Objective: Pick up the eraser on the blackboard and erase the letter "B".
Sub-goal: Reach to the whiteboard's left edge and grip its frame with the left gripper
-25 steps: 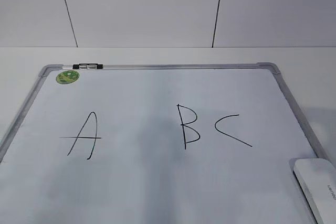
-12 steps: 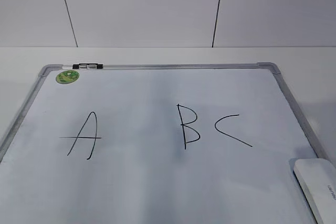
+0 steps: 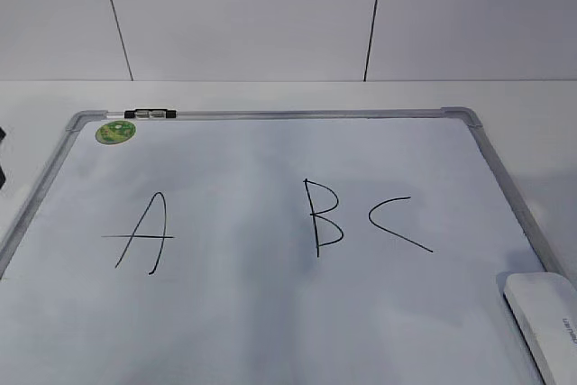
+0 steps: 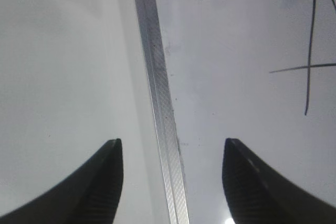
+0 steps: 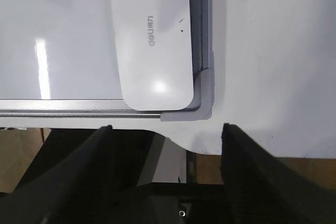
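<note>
The blackboard [image 3: 270, 115] is a white board with a grey frame, lying flat. The letter "B" [image 3: 322, 216] stands at its middle, between an "A" [image 3: 144, 233] and a "C" [image 3: 397, 223]. The white eraser [image 3: 545, 317] lies in the board's near right corner, untouched. In the right wrist view the eraser [image 5: 152, 35] lies ahead of my open, empty right gripper [image 5: 167, 127], which is over the table's edge. My left gripper [image 4: 173, 141] is open and empty, straddling the board's left frame [image 4: 157, 77]; its dark tips show at the exterior view's left edge [image 3: 3, 152].
A black-and-silver marker [image 3: 151, 114] lies on the far frame next to a round green sticker [image 3: 116, 132]. A white panelled wall stands behind the table. In the right wrist view the table's near edge [image 5: 252, 153] drops off just past the board's corner cap [image 5: 206, 95].
Two dark tips of my left gripper have come into the exterior view at its left edge. The eraser and the letters have not moved.
</note>
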You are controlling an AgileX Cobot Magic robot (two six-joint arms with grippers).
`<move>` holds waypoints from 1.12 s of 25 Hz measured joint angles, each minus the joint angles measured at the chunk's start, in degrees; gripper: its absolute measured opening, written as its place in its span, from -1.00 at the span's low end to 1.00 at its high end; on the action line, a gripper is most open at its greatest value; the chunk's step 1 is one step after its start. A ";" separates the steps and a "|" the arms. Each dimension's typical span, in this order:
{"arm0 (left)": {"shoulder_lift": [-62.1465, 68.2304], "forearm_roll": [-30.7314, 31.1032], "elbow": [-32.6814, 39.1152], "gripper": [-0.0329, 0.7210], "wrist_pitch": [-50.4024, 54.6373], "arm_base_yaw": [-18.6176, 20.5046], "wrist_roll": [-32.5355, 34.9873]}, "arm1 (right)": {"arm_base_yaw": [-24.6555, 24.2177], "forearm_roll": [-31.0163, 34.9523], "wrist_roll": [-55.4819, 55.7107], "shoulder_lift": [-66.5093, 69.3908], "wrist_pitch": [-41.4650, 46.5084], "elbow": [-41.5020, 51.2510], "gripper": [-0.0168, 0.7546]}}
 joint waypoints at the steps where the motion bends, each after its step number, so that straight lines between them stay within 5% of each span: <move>1: 1.78 0.10 -0.81 0.27 -0.42 0.00 0.00 | 0.00 0.00 0.00 0.00 0.00 0.00 0.34; 28: 18.15 3.43 -2.06 0.24 -10.10 2.36 0.00 | 0.00 0.19 0.00 0.00 -0.08 -0.13 0.34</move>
